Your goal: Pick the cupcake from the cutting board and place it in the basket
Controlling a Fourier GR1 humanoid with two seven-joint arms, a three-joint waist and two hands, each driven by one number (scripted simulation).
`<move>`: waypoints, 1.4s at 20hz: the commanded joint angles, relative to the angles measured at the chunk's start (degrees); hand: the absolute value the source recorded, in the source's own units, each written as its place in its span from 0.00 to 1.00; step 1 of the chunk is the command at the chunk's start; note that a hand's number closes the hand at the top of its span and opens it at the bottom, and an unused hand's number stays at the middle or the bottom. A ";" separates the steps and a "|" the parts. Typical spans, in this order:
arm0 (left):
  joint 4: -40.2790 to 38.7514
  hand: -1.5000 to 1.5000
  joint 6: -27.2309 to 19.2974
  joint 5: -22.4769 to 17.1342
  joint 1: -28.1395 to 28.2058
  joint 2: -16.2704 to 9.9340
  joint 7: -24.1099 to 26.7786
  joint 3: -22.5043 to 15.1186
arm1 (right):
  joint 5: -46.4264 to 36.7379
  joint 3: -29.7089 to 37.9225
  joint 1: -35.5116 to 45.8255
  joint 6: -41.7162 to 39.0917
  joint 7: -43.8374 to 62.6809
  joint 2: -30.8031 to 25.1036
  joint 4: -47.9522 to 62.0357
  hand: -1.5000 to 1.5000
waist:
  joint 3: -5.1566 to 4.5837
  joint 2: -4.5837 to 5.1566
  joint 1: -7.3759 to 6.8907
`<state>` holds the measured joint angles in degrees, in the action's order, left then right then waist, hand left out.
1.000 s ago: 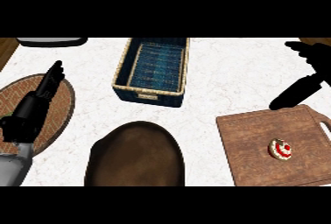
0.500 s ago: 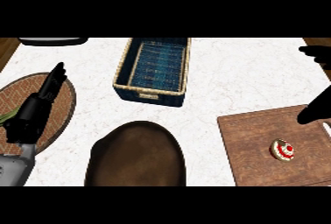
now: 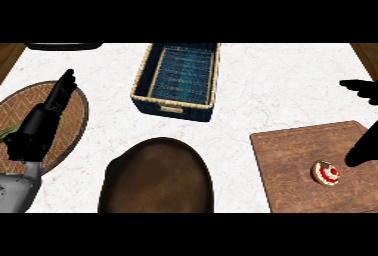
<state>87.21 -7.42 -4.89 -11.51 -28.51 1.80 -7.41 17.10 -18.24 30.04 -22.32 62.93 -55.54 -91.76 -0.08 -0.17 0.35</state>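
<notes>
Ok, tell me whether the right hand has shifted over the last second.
Yes. The right hand has moved toward the view's right edge, from beyond the cutting board's far corner to beside the cupcake.

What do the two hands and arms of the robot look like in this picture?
The left hand is black, long and slim, on a pale grey forearm at the lower left edge. The right hand shows only as plain black shapes at the right edge; no markings or cables show.

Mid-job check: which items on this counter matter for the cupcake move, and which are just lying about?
For the job:
cupcake, lying on the cutting board
basket, at the counter's far middle
right hand, open, beside the cupcake

Lying about:
dark brown oval platter
round brick-patterned mat under the left hand
dark object at the top-left edge
</notes>
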 commanded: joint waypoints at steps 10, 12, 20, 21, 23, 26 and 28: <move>-3.66 0.50 1.26 3.02 -3.26 3.08 0.32 0.96 | -7.00 -5.04 -9.27 2.70 5.64 3.50 -2.41 0.00 | 0.05 0.22 0.01; 0.49 0.50 3.40 1.18 -1.27 1.20 -1.59 3.56 | -6.46 -1.46 -12.07 0.90 3.95 1.00 -4.58 0.00 | 0.06 0.05 -0.07; 0.88 0.50 2.29 5.61 1.39 5.48 0.05 2.38 | -15.20 -0.47 -16.48 1.28 -3.26 5.17 -1.14 0.00 | 0.08 0.15 -0.38; -1.11 0.50 4.16 4.87 -0.15 4.58 1.35 3.98 | -16.01 -0.48 -17.33 2.75 0.65 6.03 -5.28 0.00 | 0.06 0.12 -0.14; -2.35 0.50 5.72 3.92 0.94 4.73 2.65 5.10 | -17.53 -0.81 -15.98 2.48 1.41 8.44 -4.27 0.00 | 0.06 0.17 -0.40; -2.90 0.50 6.77 4.83 -0.05 4.93 2.73 5.82 | -20.27 -0.43 -15.56 3.25 0.91 12.47 -2.36 0.00 | 0.06 0.20 -0.48; -0.74 0.50 5.21 6.70 0.88 6.81 1.18 4.74 | -22.62 -0.25 -18.92 4.49 0.54 13.61 -5.22 0.00 | 0.07 0.14 -0.29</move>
<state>86.62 -1.91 0.07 -11.08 -23.74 2.43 -2.43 -2.24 -18.96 12.09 -18.31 58.53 -45.61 -96.02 -0.01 -0.04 0.02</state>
